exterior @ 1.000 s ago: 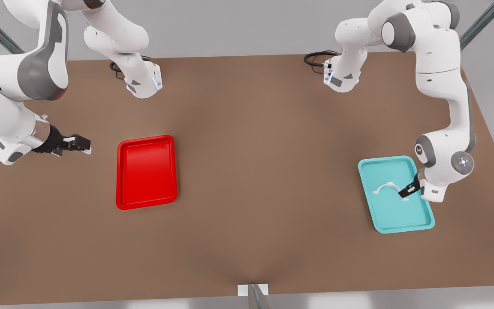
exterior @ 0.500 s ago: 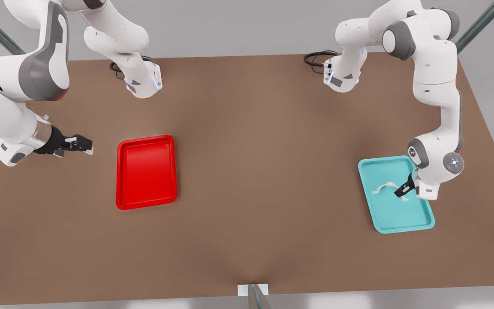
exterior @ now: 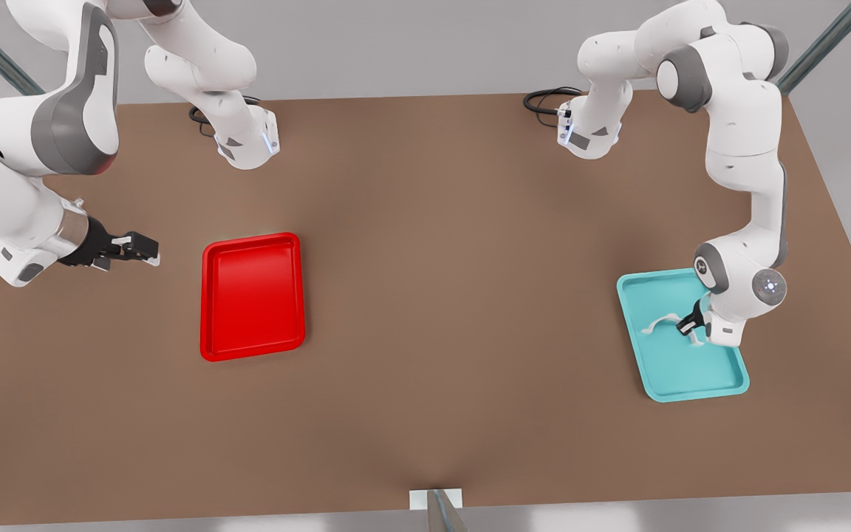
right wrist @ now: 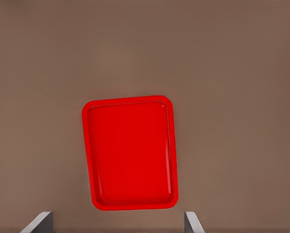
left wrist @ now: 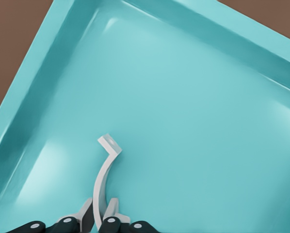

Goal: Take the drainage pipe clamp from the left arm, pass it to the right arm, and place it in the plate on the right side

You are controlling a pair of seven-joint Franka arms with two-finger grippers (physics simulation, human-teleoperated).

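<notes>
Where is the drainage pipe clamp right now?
The drainage pipe clamp sits inside the teal tray on the front view's right, with the left gripper closed around its arch.

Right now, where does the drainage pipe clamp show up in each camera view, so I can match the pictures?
Front view: drainage pipe clamp in the teal tray at the front view's right, gripped by the left gripper.
Left wrist view: clamp arching from the fingers over the tray floor.
Right wrist view: not in it.
Shared landmark: the teal tray.
</notes>
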